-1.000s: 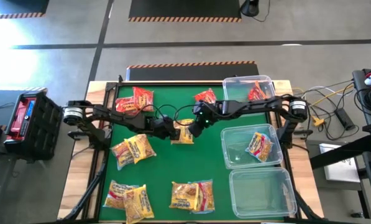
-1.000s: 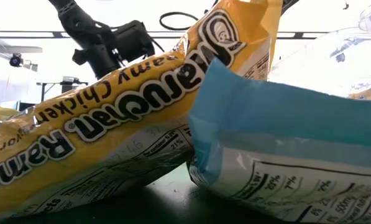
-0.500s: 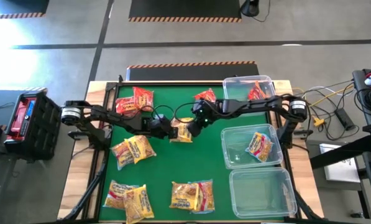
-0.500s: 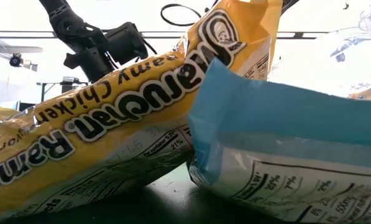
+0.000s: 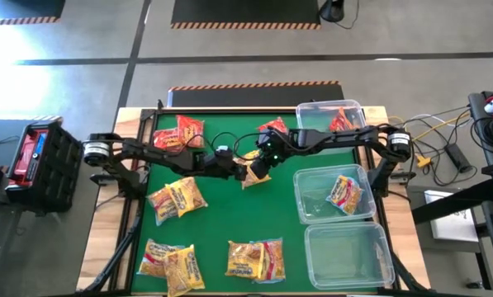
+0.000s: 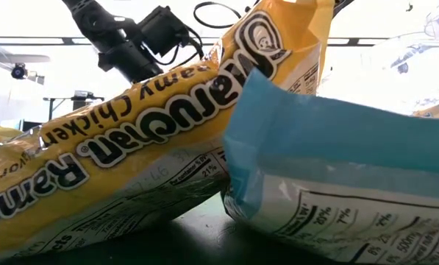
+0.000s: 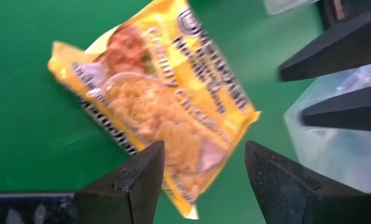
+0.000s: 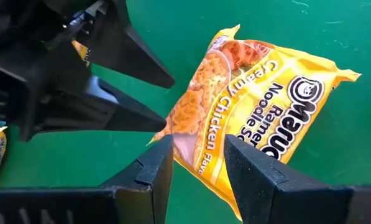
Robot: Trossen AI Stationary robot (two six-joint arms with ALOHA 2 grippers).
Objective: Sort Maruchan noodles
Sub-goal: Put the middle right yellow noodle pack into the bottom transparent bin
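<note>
both grippers, left (image 5: 236, 169) and right (image 5: 260, 165), meet mid-mat over one yellow noodle packet (image 5: 253, 175), other packets scattered around, three clear bins (image 5: 345, 221) on the right

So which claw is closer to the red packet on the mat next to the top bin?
Right. The right claw sits just below the red packet; the left claw is farther to its lower left.

Yellow noodle packet (image 5: 253, 172), seemingly flat, mid-mat.

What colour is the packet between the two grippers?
Yellow-orange packet, a Creamy Chicken one; clearest in the right wrist view.
</note>
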